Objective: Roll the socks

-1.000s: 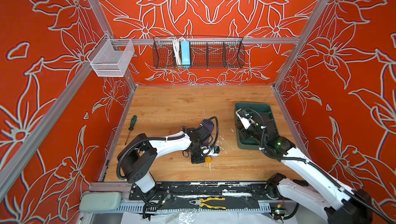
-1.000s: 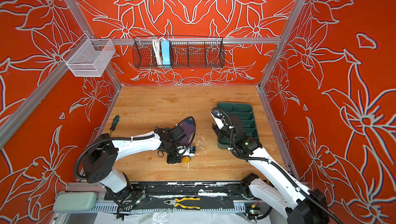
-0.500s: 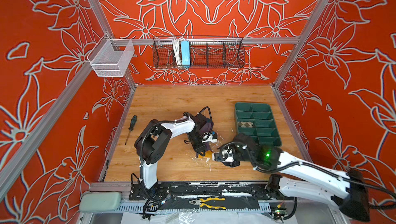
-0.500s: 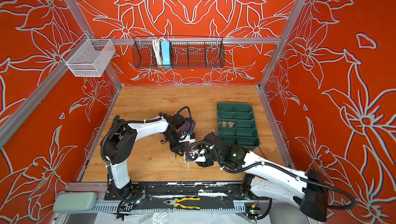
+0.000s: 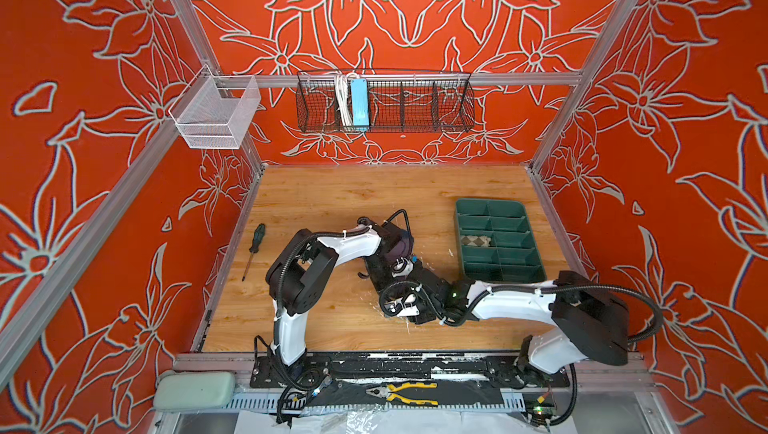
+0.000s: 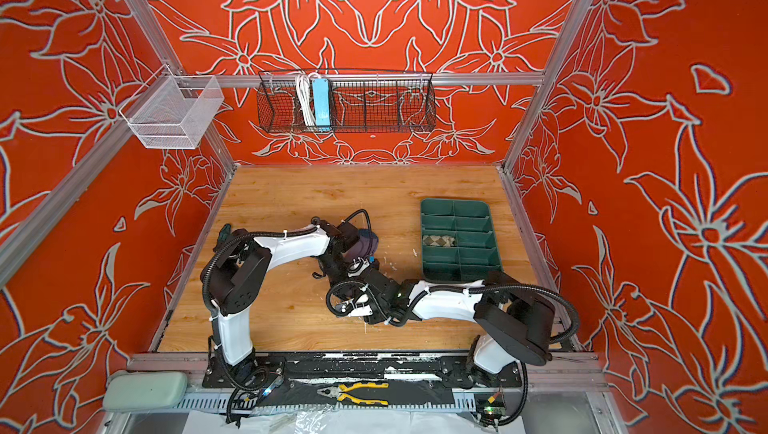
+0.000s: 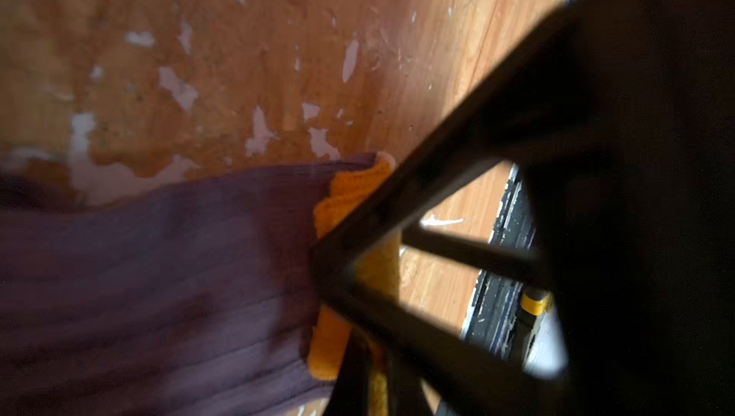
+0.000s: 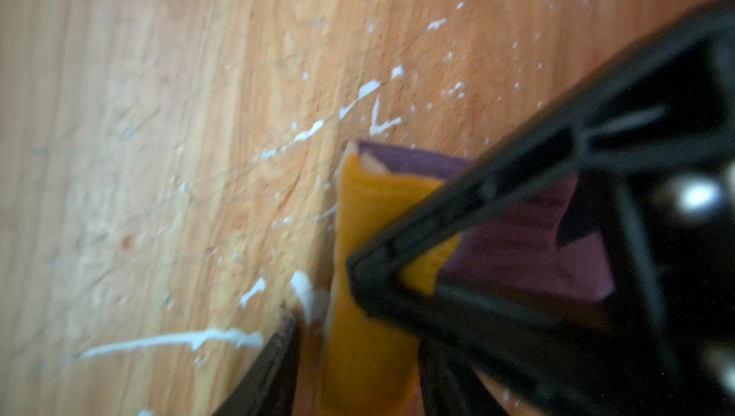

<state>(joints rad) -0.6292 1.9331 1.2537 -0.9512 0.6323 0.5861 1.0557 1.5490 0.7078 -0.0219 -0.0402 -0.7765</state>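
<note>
Right tool [image 8: 318,306] seemingly straddles the mustard-yellow toe of the ribbed purple sock [image 8: 513,251].

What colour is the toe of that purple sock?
The toe is mustard yellow; right wrist view shows it best.

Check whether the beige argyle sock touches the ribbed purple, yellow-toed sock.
Apart: both top views show the beige argyle sock inside the green compartment tray, the ribbed purple sock well left of it.

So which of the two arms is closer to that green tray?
Right. The right arm stretches along just in front of the near edge of the green tray. The left arm ends off to the tray's left, bare wood between them.
</note>
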